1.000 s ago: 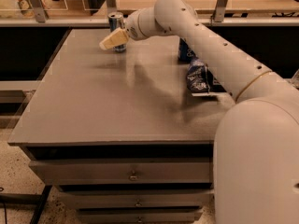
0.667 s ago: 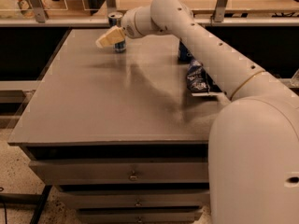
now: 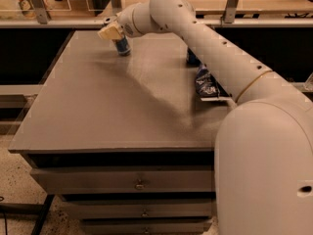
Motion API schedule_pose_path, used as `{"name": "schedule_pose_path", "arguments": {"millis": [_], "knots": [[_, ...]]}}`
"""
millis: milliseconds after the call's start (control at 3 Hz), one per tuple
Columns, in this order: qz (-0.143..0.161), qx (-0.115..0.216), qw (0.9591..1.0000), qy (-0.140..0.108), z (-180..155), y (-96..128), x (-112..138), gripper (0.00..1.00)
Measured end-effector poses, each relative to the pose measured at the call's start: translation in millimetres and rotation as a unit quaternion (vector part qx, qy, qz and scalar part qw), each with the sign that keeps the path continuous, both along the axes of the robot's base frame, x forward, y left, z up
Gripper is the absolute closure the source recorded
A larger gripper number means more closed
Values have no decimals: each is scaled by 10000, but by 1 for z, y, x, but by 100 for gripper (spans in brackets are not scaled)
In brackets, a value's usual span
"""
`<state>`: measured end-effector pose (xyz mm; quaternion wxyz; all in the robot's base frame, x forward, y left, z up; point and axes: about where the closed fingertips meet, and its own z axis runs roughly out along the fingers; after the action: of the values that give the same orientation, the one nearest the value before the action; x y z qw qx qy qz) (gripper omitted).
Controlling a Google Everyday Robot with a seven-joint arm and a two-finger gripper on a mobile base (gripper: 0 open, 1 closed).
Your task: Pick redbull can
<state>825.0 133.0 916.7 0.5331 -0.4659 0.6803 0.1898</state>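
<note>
— Position of the redbull can (image 3: 122, 47)?
— It is found tilted at the far left of the bench (image 3: 98, 111), with the pincer (image 3: 111, 32) set at its top.
— Pincer state?
— It cannot be told. The grasp step is judged in hand; closure must be confirmed before any lift is made.

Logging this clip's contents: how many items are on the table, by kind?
Cans: 2, the redbull can just below the gripper at the far left, and a dark blue can half hidden by the arm
Bags: 1, a blue bag
Total: 3
</note>
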Motion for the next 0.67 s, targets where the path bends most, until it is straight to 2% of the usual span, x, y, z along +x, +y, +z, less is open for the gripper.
{"name": "schedule_pose_path", "arguments": {"millis": [667], "knots": [[254,304,9992,112,18,6,-10,87]]}}
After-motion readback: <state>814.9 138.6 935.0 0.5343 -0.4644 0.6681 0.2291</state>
